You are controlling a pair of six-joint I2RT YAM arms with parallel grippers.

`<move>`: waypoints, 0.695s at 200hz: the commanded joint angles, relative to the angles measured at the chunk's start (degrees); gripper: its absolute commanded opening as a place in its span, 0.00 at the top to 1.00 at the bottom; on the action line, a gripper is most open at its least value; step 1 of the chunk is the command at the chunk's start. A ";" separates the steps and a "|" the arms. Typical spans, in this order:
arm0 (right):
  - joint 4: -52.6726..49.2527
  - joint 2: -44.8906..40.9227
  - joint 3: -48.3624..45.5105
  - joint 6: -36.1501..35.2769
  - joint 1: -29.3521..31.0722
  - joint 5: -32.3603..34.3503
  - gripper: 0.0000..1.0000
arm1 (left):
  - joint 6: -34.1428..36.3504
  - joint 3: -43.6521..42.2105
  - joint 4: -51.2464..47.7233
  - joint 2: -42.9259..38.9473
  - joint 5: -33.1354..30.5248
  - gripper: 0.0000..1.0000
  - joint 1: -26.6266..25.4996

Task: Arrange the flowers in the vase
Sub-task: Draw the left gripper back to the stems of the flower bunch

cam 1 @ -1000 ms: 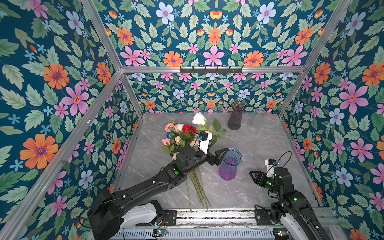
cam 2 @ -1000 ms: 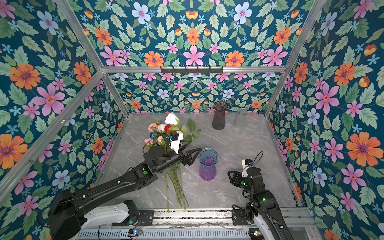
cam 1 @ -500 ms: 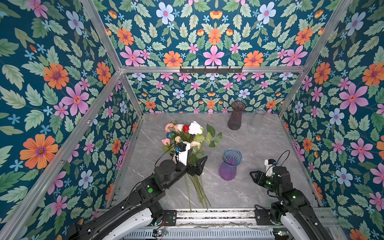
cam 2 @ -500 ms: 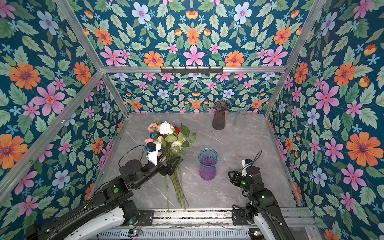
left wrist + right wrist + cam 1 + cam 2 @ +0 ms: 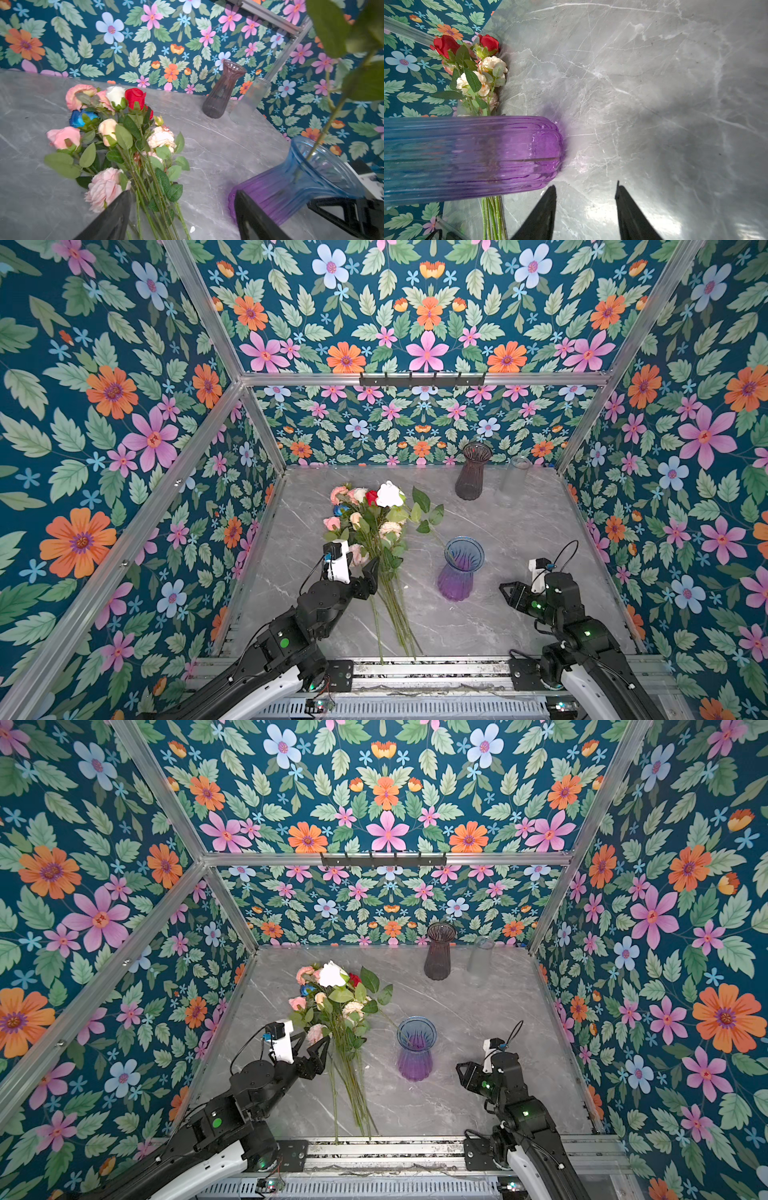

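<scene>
The flowers [image 5: 374,526] lie in a bunch on the grey marble table [image 5: 498,526], heads to the back, green stems [image 5: 353,1094] to the front. A single white rose [image 5: 388,494] leans left out of the blue-to-purple glass vase [image 5: 459,572]; its stem [image 5: 326,126] enters the rim. My left gripper [image 5: 361,566] hangs open high over the bunch, with nothing between its fingers [image 5: 112,216]. To the right of the vase [image 5: 467,158], my right gripper [image 5: 509,593] stands open and empty near the table front.
A dark smoky vase [image 5: 471,472] and a clear glass one [image 5: 515,475] stand at the back right by the wall. Flowered wallpaper walls on aluminium posts [image 5: 266,435] close in three sides. A metal rail [image 5: 415,668] runs along the front edge.
My left gripper drew back from the vase's rim to the bunch. The white rose it carried now stands in the vase, leaning left. The right arm has not moved.
</scene>
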 commanded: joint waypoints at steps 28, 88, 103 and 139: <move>0.98 -0.08 0.36 -0.09 0.08 0.81 0.52 | -2.25 0.38 0.01 10.23 9.01 0.18 4.67; 1.01 -0.47 0.36 -0.27 0.17 0.37 0.52 | -9.66 -5.91 12.53 24.68 40.93 0.17 32.84; 0.79 -0.80 0.32 -0.23 0.17 0.42 0.52 | -9.90 -6.36 13.12 26.12 40.79 0.20 34.29; 0.63 -1.31 0.19 -0.22 0.17 0.55 0.52 | -10.51 -7.36 16.63 31.26 42.90 0.35 35.35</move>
